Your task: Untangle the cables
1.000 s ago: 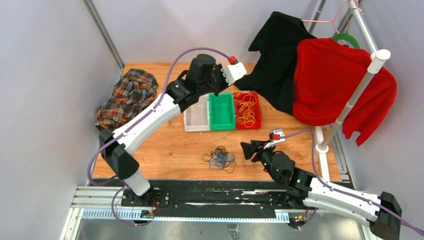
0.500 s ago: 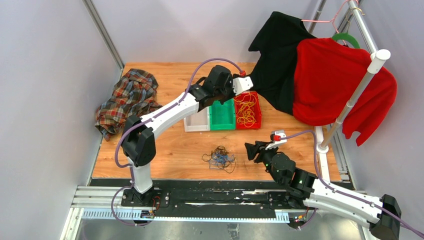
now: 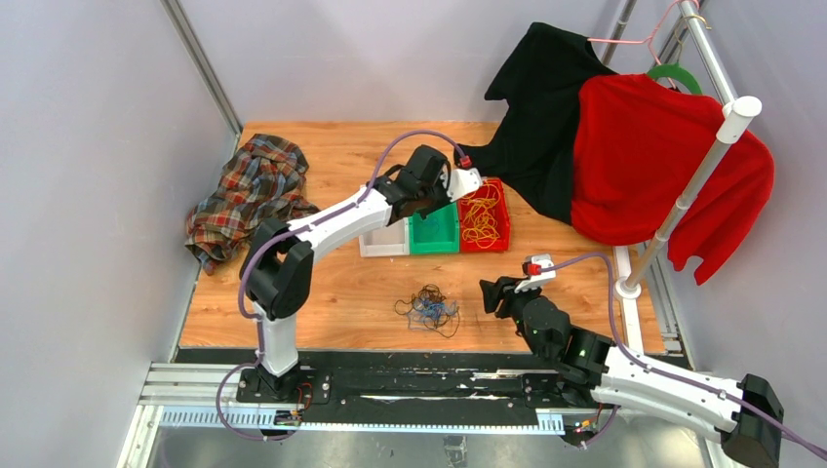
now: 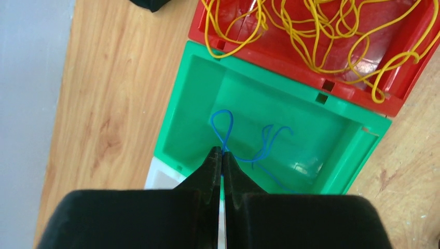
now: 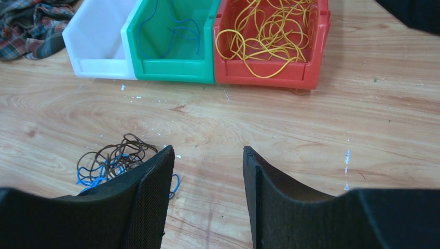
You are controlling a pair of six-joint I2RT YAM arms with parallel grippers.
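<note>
Wooden counter (image 3: 322,283) between grey walls, and three small bins stand in a row at the middle of it. My left gripper (image 4: 222,155) hangs over the green bin (image 4: 189,104), its jaws pressed together on a blue cable (image 4: 223,124) whose loops droop onto the bin floor. Yellow cables (image 4: 311,26) already lie in the red bin (image 4: 270,58) next to it, while the white bin (image 5: 96,39) looks bare. I judge the step in hand to be the drop. I would part the jaws only with the tips low inside the green walls, then lift straight up, since so thin a wire may cling to a pad and trail out over the rim. My right gripper (image 5: 207,150) waits with its jaws apart just beside the tangle (image 5: 117,158) of dark and blue strands on the counter. Its next pinch should take one outer loop alone.
</note>
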